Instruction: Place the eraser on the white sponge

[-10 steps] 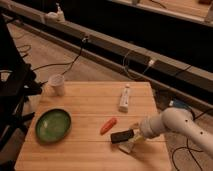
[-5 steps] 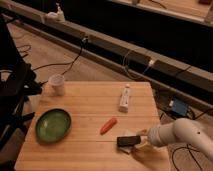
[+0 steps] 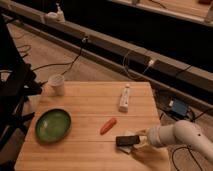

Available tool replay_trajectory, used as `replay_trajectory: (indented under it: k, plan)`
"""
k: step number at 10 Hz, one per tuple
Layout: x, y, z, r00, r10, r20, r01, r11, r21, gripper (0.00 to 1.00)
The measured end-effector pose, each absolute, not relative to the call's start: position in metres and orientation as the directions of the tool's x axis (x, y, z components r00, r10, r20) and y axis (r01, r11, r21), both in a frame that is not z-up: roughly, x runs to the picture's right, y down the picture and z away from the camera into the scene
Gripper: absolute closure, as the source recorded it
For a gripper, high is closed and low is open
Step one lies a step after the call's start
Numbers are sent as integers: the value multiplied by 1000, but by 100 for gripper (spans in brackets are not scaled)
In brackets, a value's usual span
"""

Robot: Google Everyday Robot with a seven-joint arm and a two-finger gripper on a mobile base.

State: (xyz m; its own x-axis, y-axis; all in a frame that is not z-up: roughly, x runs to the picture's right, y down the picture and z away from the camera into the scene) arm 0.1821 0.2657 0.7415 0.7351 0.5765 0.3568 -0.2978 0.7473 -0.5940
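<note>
Green bowl (image 3: 52,125) far left on wooden counter (image 3: 85,150); white cup (image 3: 57,84) behind it. Orange carrot-shaped item (image 3: 107,126) mid-counter, white tube (image 3: 124,98) beyond. Eraser (image 3: 127,140) near front right edge, right end at end effector (image 3: 140,141); whether it is held, cannot tell. White sponge (image 3: 132,148) barely visible, apparently beneath eraser. Judgement: eraser light, stiff, slightly grippy; pinch across short sides. Sponge soft, may tilt under load.
</note>
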Motion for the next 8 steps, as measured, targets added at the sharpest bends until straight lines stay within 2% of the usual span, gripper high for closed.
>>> replay_trajectory:
  k: [5,8]
  plan:
    - [185,261,739,730,569,378,-293,761,-579,20]
    - [200,239,719,733,547,405,-329,806,-492,20]
